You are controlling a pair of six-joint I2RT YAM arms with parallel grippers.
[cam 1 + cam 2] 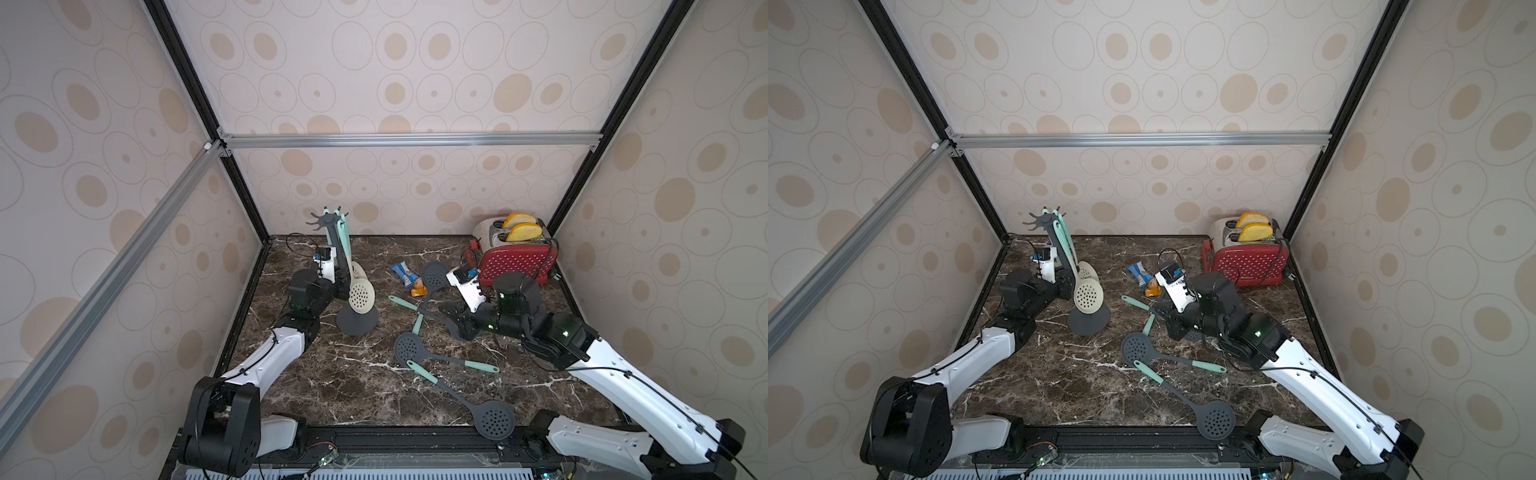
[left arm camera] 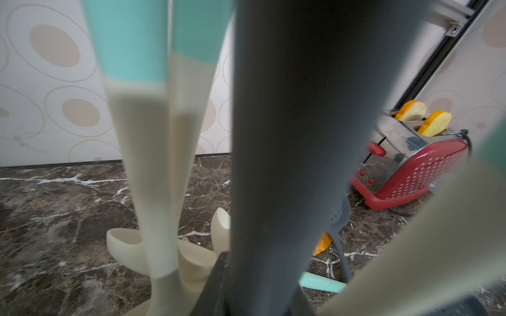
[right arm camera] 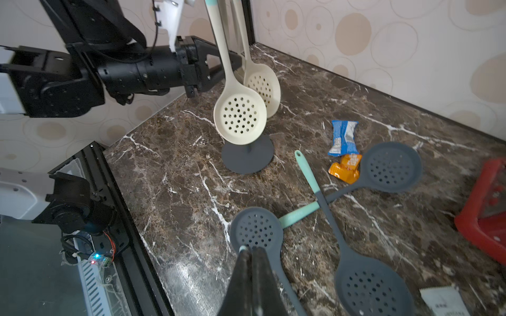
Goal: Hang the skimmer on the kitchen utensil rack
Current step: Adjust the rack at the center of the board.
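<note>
The left end effector [image 1: 343, 286] sits low against the pole [image 2: 287, 136] of the kitchen utensil rack [image 1: 357, 324], well below the crown of hooks [image 1: 329, 217]. Its wrist view is filled by the pole and shows the fingertips on both sides of it, so the jaws are most likely clamped on the pole. Cream skimmers [image 1: 360, 296] hang from the crown, their bowls just above the round base. To the right of the rack, several dark grey skimmers lie flat on the table [image 1: 332, 386], none of them hung. The one in play, by my judgement, is the skimmer [image 3: 256, 229] whose perforated bowl lies just ahead of the right end effector [image 3: 252, 253]. Its long axis runs from the bowl back past that end effector, so the bowl faces the rack and the mint grip points away. The right end effector's fingers are pressed together with nothing between them. The right arm is clearly the nearer one. The hooks stand up and to the left of this skimmer, so its grip end would likely have to swing round toward the crown.
</note>
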